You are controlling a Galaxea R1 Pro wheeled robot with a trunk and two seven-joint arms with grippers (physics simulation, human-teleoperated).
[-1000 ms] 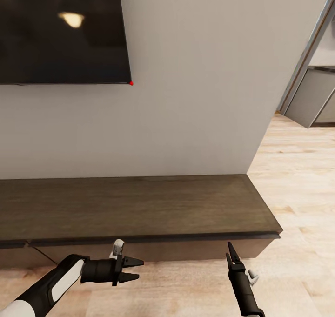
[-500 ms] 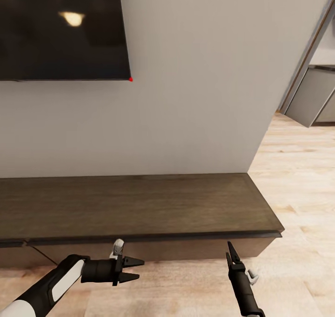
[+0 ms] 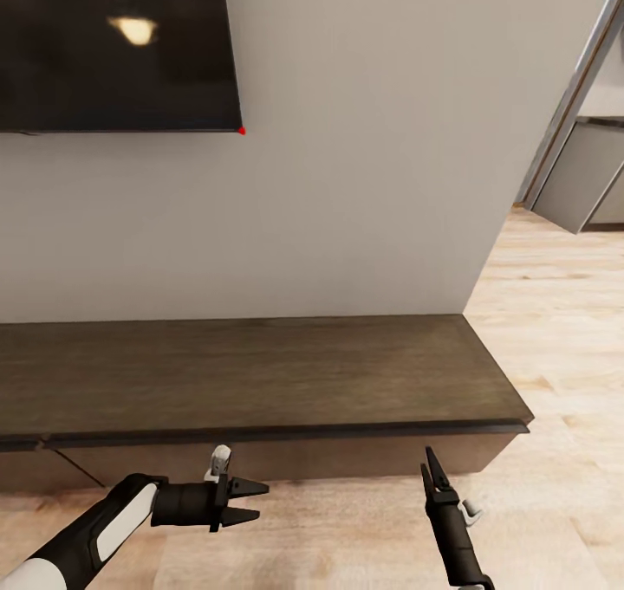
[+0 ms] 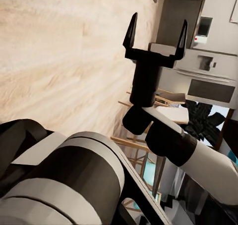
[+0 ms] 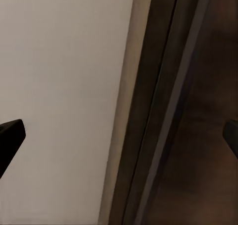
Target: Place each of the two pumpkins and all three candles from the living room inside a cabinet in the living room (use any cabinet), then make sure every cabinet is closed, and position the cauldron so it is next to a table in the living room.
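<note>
The cabinet (image 3: pixel 251 373) is standing against the grey wall (image 3: pixel 364 165), running from the head view's left edge to the wall's corner; its dark top is showing nothing on it, and its front is sitting flush under the top edge, the left end falling outside the frame. A dark television (image 3: pixel 117 48) is hanging on the wall above it, with a red light at its lower corner. The left gripper (image 3: pixel 260 502) is hovering low over the pale wood floor (image 3: pixel 555 330) just before the cabinet front, pointing sideways toward the other arm, its fingers parted and gripping nothing. The right gripper (image 3: pixel 430 466) is pointing up at the cabinet front; in the left wrist view (image 4: pixel 155 31) its two fingers are standing well apart and are likewise gripping nothing.
</note>
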